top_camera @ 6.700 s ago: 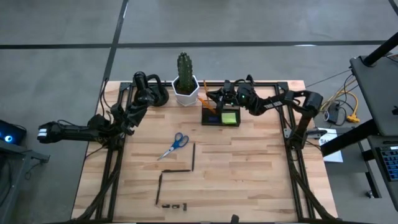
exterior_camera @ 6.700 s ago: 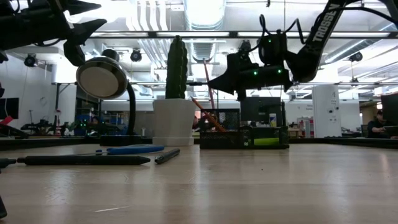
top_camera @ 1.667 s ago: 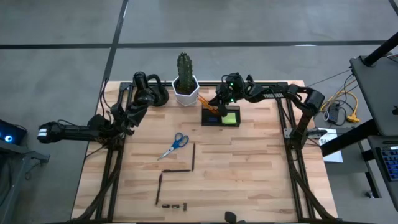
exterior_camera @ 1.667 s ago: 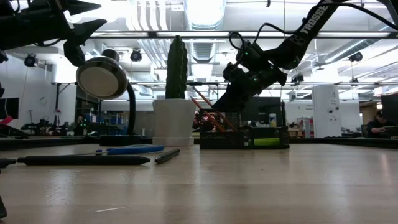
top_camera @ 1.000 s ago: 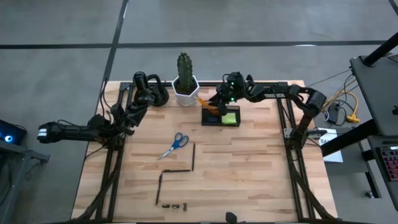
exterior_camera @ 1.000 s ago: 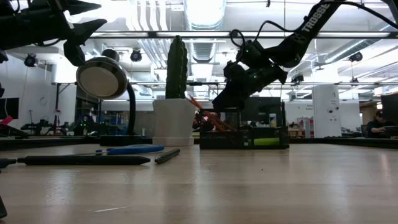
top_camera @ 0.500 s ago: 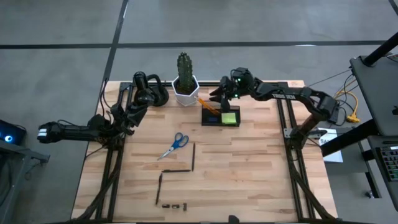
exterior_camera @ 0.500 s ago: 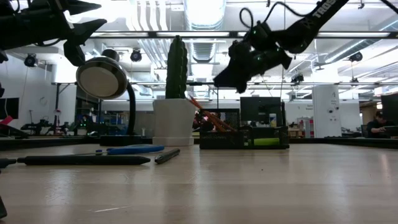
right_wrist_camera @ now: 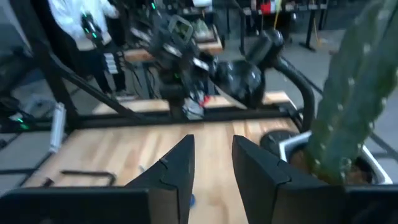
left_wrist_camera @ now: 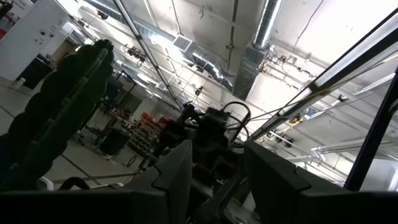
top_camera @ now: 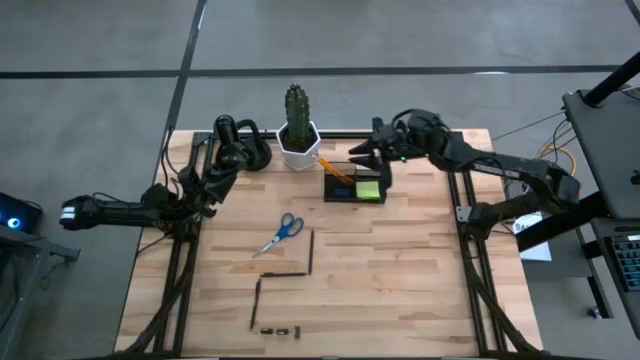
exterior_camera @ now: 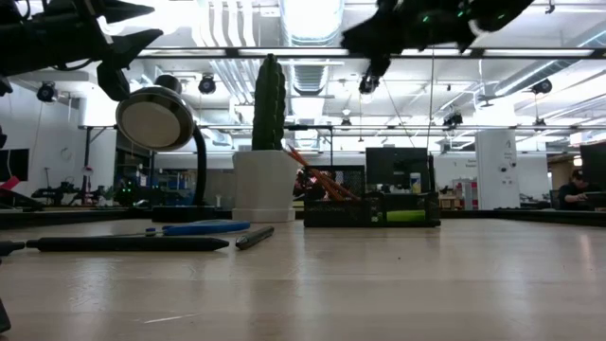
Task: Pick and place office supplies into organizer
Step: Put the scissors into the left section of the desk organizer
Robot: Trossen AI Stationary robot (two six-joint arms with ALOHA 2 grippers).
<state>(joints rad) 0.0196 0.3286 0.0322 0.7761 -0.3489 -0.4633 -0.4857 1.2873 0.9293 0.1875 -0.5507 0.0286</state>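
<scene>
The dark organizer (top_camera: 354, 188) stands near the table's far edge, beside the white cactus pot (top_camera: 298, 150). It holds a lime-green sticky pad (top_camera: 368, 189) and orange pencils (top_camera: 338, 171) that lean out of it toward the pot. My right gripper (top_camera: 372, 163) is open, holds nothing, and hangs high above the organizer (exterior_camera: 374, 43), (right_wrist_camera: 212, 162). On the open wood lie blue-handled scissors (top_camera: 280, 235), dark pens (top_camera: 311, 250) and tiny black clips (top_camera: 280, 329). My left gripper (top_camera: 212, 180) waits, open, raised over the table's far left (left_wrist_camera: 214, 168).
A black rounded gadget (top_camera: 245, 145) stands left of the cactus pot. Two more pens (top_camera: 283, 274), (top_camera: 257, 300) lie toward the near edge. The black frame rails (top_camera: 180, 270) run along both table sides. Bare wood (top_camera: 410, 270) stretches right of the pens.
My right gripper has lifted away from the organizer's pencil side, rising well above it and drawing back toward the table's right. One orange pencil, upright before, now leans in the organizer with the other. Nothing else on the table has moved.
</scene>
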